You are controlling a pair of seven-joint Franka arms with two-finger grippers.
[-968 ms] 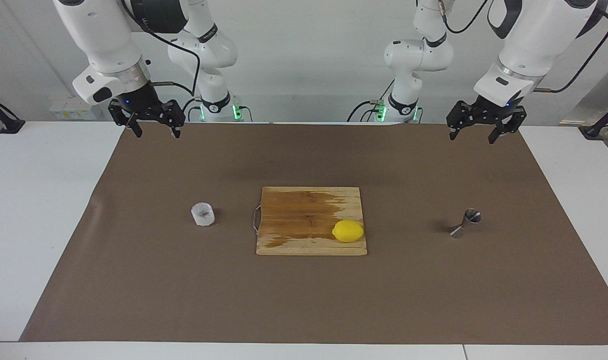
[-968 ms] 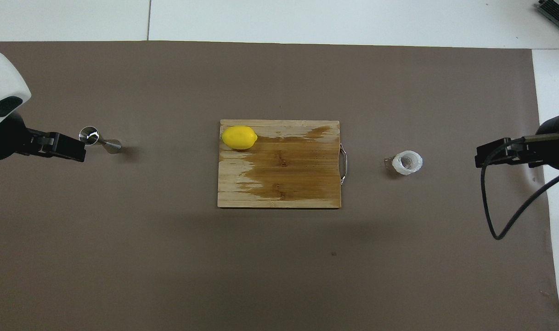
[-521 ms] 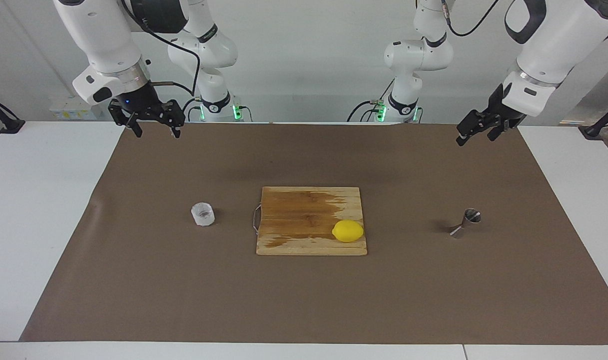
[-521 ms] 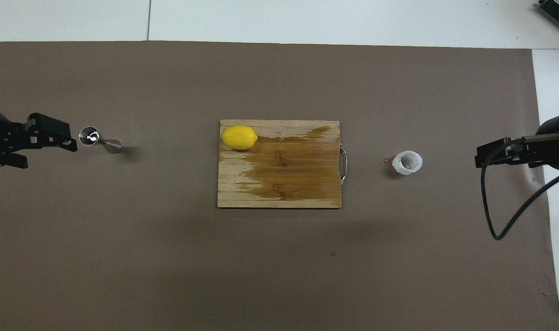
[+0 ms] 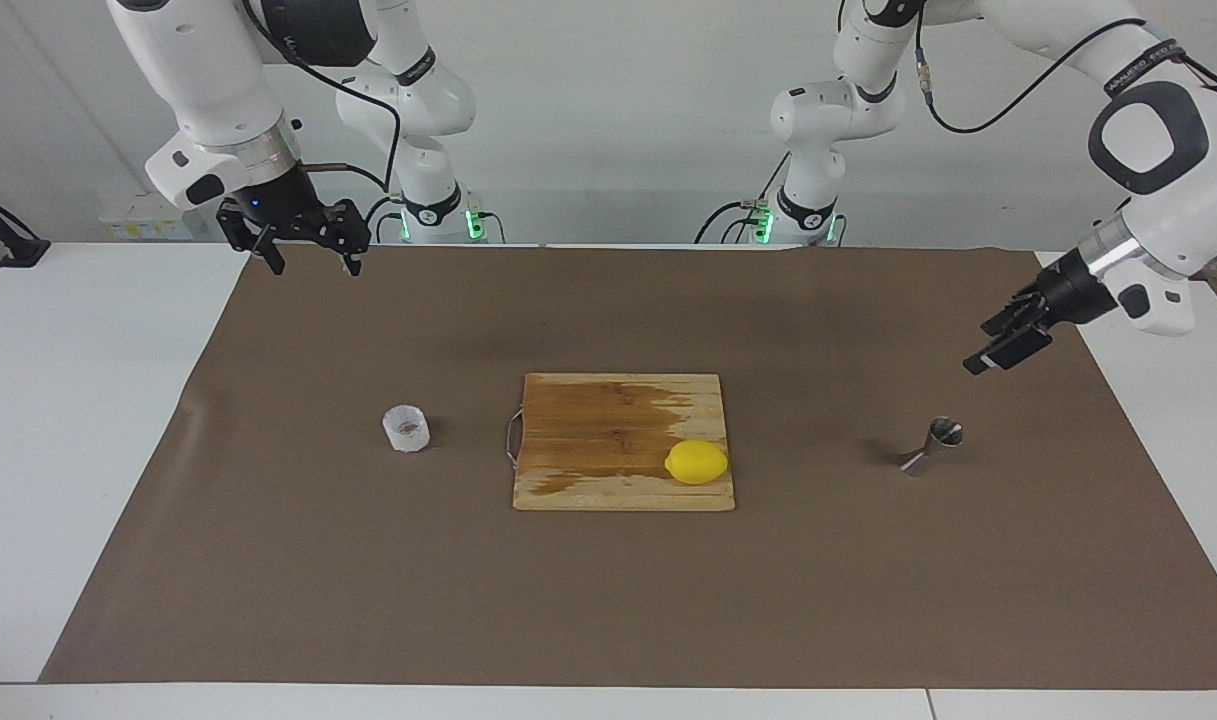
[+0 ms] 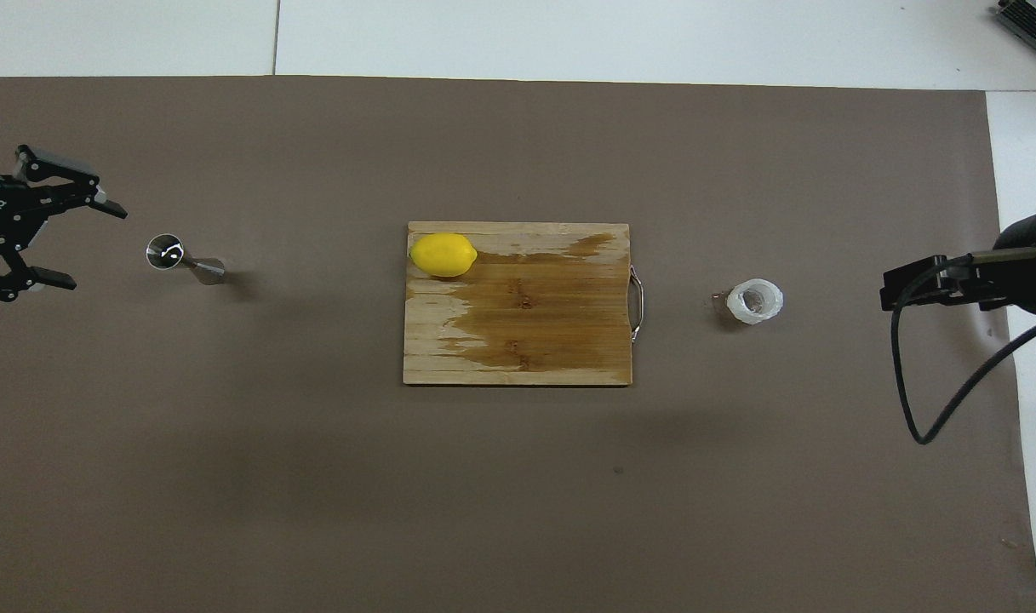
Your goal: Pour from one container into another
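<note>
The white crinkled cup (image 6: 756, 301) stands on the brown mat (image 6: 518, 494) at 3 o'clock from the cutting board (image 6: 518, 332) in the overhead view, a dark spot inside it, while the steel jigger (image 6: 184, 258) stands at 9 o'clock from the board, its upper cone showing only a bright glint. Only the overhead view shows the left gripper (image 6: 88, 243) with fingers spread wide, at 9 o'clock from the jigger and apart from it; the facing view shows it (image 5: 998, 350) side-on, raised and slanting down on a bent wrist. The right gripper (image 5: 313, 262) waits with fingers spread, pointing down over the mat's right-hand part in the overhead view, and the lemon (image 5: 696, 462) lies on the board.

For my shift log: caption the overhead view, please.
Open left gripper beside the steel jigger; lemon on cutting board; white cup untouched.
</note>
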